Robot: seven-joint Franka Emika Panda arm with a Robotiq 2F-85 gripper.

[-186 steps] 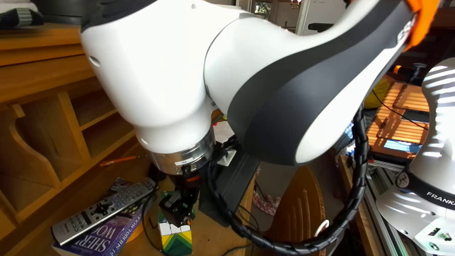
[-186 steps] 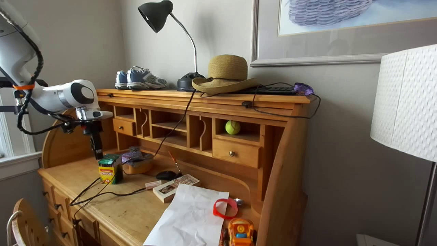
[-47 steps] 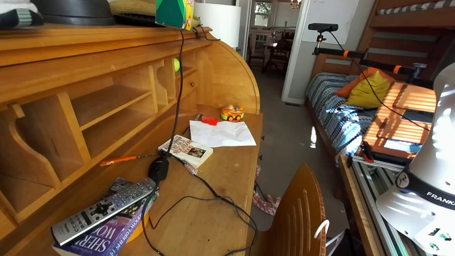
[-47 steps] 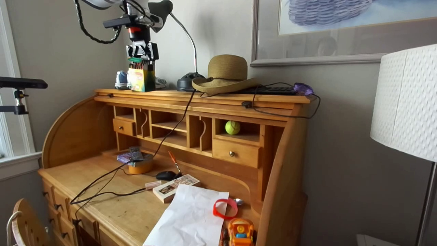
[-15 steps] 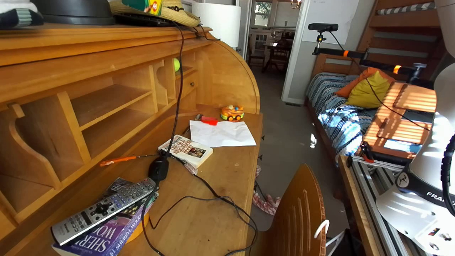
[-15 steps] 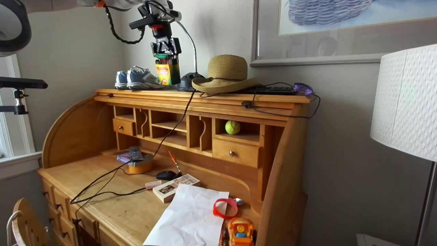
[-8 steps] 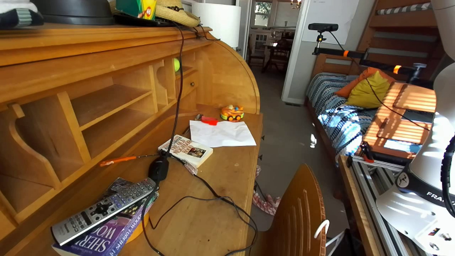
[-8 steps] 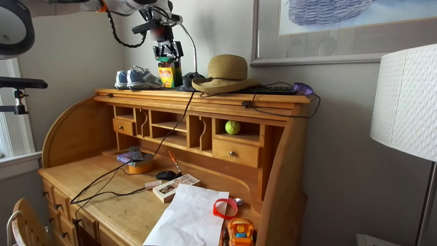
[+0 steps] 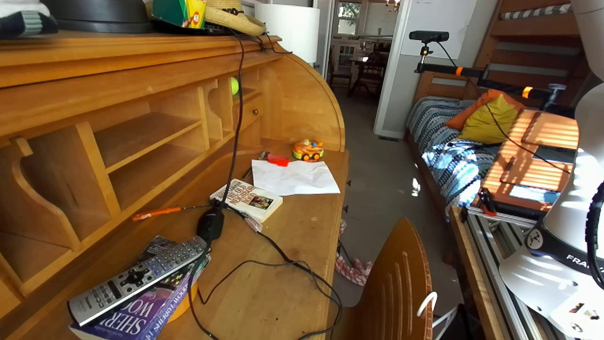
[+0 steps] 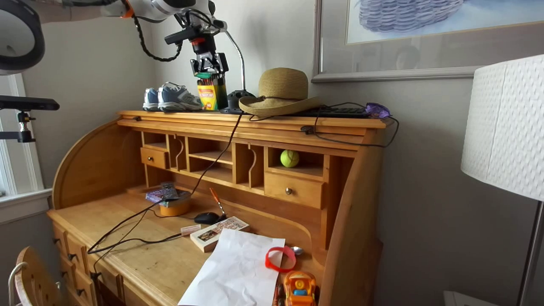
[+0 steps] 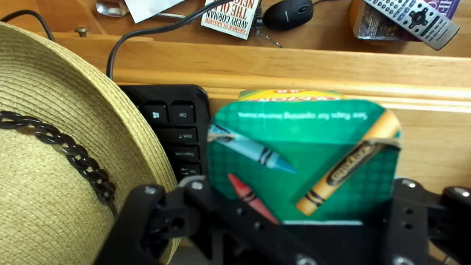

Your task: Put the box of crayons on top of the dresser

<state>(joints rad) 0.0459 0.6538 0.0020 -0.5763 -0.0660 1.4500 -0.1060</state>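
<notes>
The green-and-yellow box of crayons (image 10: 207,95) is upright at the top of the light-brown dresser (image 10: 255,123), between shoes and lamp base. It also shows at the top of an exterior view (image 9: 174,13), cut off by the frame. My gripper (image 10: 211,77) points down and is shut on the box's upper part. In the wrist view the box's green flap (image 11: 301,158) fills the space between the fingers; the fingertips are hidden behind it. The box's bottom is level with or just above the dresser top; I cannot tell whether it touches.
The lamp base (image 10: 231,102) is just right of the box, the shoes (image 10: 176,98) just left. A straw hat (image 11: 55,154) and black keyboard (image 11: 180,121) are close beside the box in the wrist view. A black cord (image 10: 216,159) hangs down the dresser's front.
12.4 s ago the box stood on the lower desk surface under the gripper. It was lifted, then carried from before the shoes to beside the lamp. Over the last second it has sunk slightly.
</notes>
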